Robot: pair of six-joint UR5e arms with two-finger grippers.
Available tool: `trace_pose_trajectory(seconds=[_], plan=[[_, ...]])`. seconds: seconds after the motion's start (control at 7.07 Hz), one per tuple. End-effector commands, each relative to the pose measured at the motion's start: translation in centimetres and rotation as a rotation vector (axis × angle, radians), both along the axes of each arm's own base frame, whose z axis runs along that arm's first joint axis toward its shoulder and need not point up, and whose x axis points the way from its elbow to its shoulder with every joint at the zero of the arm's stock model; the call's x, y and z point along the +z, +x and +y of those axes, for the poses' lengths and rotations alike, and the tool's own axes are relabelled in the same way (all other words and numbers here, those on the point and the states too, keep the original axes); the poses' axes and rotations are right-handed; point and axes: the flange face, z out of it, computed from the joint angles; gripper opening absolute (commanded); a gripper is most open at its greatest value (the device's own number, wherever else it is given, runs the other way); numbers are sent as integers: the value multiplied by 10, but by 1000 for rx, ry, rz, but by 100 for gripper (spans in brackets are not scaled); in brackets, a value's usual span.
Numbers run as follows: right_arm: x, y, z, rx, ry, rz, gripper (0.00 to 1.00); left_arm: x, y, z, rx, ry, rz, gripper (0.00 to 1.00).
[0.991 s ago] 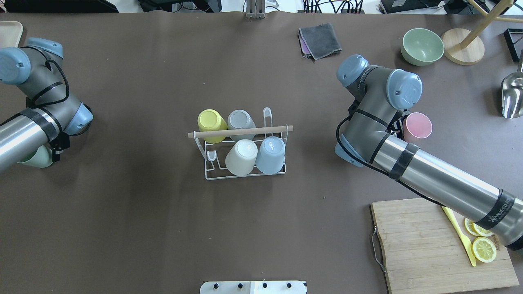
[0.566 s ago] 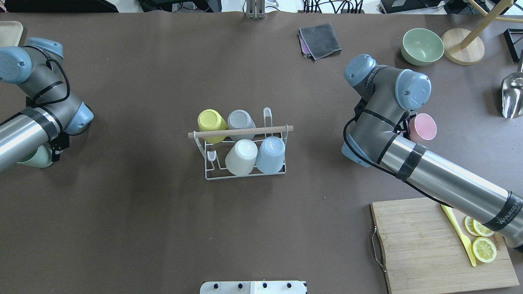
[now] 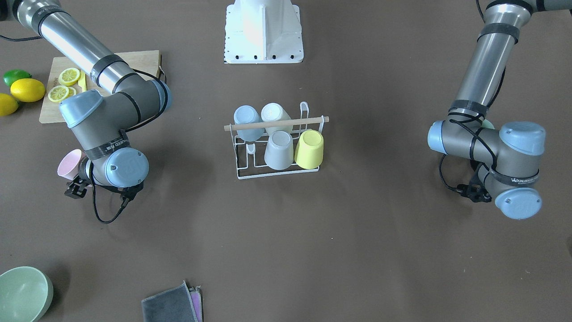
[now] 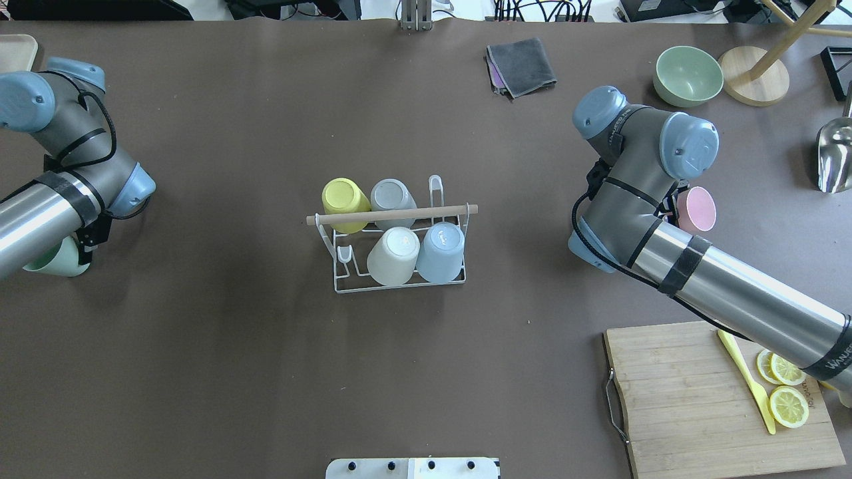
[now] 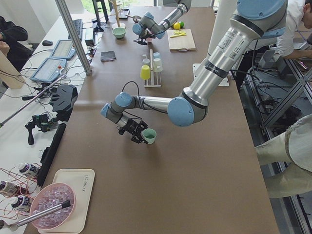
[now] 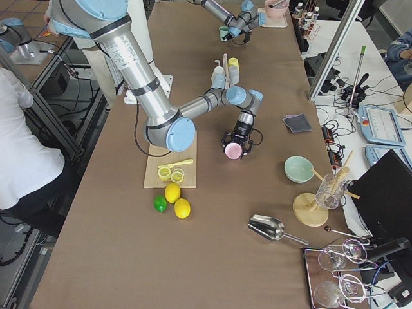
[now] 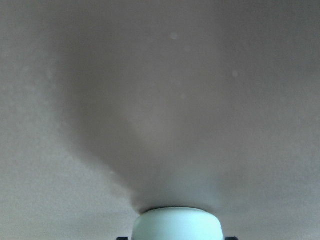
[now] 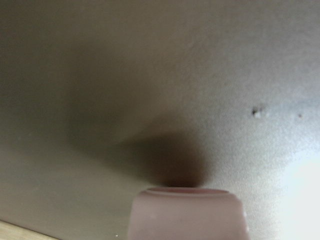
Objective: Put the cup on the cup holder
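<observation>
White wire cup holder (image 4: 319, 218) with a wooden rod sits mid-table. Four cups are upside down on its prongs: yellow cup (image 4: 345, 196), grey cup (image 4: 391, 196), cream cup (image 4: 394, 255), light blue cup (image 4: 442, 249). Two bare prongs stick up at opposite corners. The pink cup (image 4: 697, 209) is sideways between the right gripper's open fingers, and the mint cup (image 4: 56, 259) is gripped by the left gripper (image 5: 141, 135), both well apart from the holder.

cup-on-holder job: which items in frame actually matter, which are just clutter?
Job: cup holder carrying yellow cup, grey cup, white cup, blue cup; pink cup between right gripper's open fingers; green cup in left gripper.
Clutter: grey cloth, green bowl, cutting board with lemon slices and yellow knife, metal scoop, whole lemons, lime, wooden stand.
</observation>
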Motion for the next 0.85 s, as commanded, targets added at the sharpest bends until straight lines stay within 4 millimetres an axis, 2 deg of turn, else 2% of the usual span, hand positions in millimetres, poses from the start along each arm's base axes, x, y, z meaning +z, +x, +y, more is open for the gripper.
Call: trace_pose_trajectory(seconds=[0.0,0.28,0.42,0.57,0.71], plan=[[1,0,1,-2,0,0,100,-22,-10,0,51,12,2,0],[3,0,2,-3,-2,0,100,-53,-25,-2,41,18,12,0],[4,-1,3,-3,-3,4,100,-63,-34,-3,29,25,14,0],[3,-1,3,-3,-1,1,100,-75,-63,-10,-17,54,30,0],[4,-2,4,-3,-2,3,100,-78,-112,-19,-79,83,39,0]])
